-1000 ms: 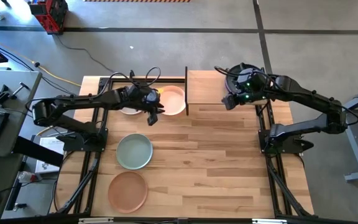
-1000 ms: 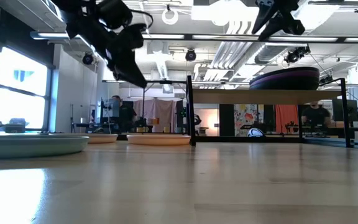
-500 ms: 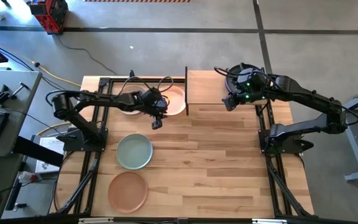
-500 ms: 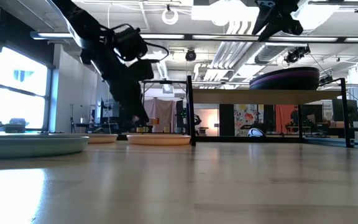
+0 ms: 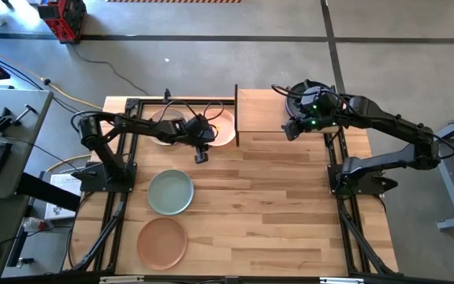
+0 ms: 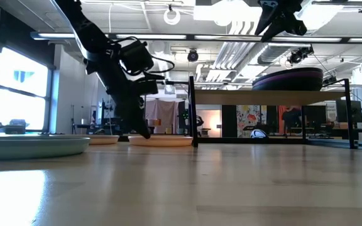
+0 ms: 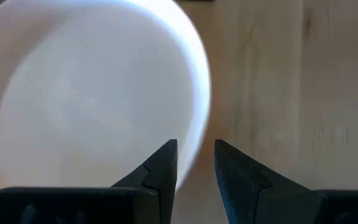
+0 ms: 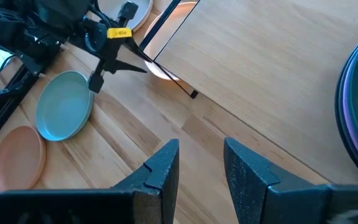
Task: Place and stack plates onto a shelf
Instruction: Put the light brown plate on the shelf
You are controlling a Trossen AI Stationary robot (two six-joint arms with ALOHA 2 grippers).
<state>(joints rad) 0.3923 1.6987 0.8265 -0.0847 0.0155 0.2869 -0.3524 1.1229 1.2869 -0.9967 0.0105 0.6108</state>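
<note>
My left gripper [image 5: 201, 157] [image 6: 146, 134] is low at the near rim of the peach plate [image 5: 221, 128], which lies flat on the table beside the shelf [image 5: 260, 110]. It is open. In the left wrist view one finger stands over the plate's inside and the other outside its rim [image 7: 201, 118]. The beige plate [image 5: 162, 134] lies partly under the left arm. The sage green plate [image 5: 170, 192] and the terracotta plate [image 5: 162, 242] rest nearer the front. My right gripper [image 8: 201, 155] hovers open above the shelf's near edge, beside a stack of dark plates [image 6: 288, 79] with a dark green one on top.
The shelf's thin black post [image 5: 236, 114] stands right next to the peach plate. The shelf board's left half [image 8: 247, 68] is bare wood. The wide tabletop [image 5: 290, 205] to the right of the green and terracotta plates holds nothing. People and equipment show in the room beyond.
My left gripper has come down from well above the table to the peach plate's near rim, shifting slightly toward the near edge, while its arm folded lower. The right arm and the plates have kept still.
</note>
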